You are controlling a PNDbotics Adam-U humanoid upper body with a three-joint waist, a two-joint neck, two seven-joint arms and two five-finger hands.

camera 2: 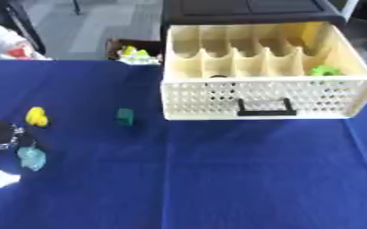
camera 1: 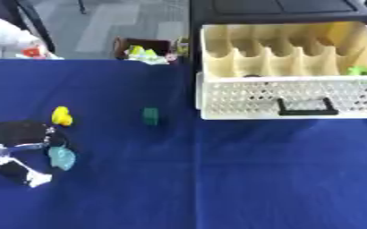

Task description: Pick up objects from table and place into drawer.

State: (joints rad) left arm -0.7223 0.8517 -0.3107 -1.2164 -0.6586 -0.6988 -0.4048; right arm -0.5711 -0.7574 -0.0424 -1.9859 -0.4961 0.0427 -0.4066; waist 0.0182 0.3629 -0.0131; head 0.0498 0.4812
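A: What sits at the worktop's left edge?

B: The robot's left hand, black with silver parts. It lies low on the blue cloth, with a pale finger tip pointing to the right.

A: Is it grasping anything?

B: A pale teal object lies right against its fingers, touching or nearly so. Whether the fingers are curled round it, I cannot tell.

A: Anything else near that hand?

B: A yellow object, rounded, just beyond the hand toward the far edge and apart from it. Further right, near the middle of the worktop, a small dark green block stands alone, well apart from both.

A: And the drawer?

B: The cream drawer stands pulled open at the far right of the worktop, its perforated front facing the near edge, with a black handle at the middle. Dividers split it into compartments. A bright green object lies inside in the right-hand part, behind the front wall, and something dark shows low in a compartment left of centre.

A: The right hand?

B: It shows in neither view.
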